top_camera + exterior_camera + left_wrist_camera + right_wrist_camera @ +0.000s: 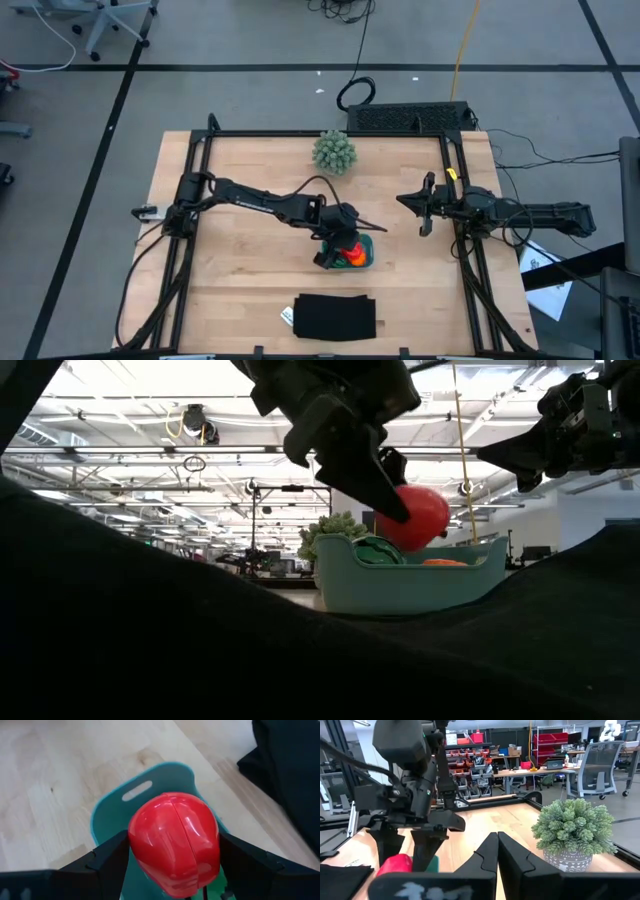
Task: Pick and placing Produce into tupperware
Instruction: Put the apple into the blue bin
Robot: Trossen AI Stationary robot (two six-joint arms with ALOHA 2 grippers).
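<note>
Nearest your edge of the table lay the flat black rectangle [335,315], with a small white tag at its corner. Just beyond it sat the teal tupperware [366,257], near the middle of the wooden table [240,260]. Your left gripper [343,248] hung directly over that container with its fingers [107,862] closed on either side of the red tomato [175,842], which filled the space between them. In the low view the red tomato was held above the rim of the tupperware, not yet resting inside. Already in the container you had the green striped melon [378,550] and, beside it, the orange ball [443,562], both showing just over the near wall.

Farther back and off to the right side, your right gripper [422,207] waited above the table, well apart from the container, its fingers [487,852] pressed together with nothing between them. At the far edge of the table stood the spiky pale-green plant [334,151] in its small pot, well clear of both arms.
</note>
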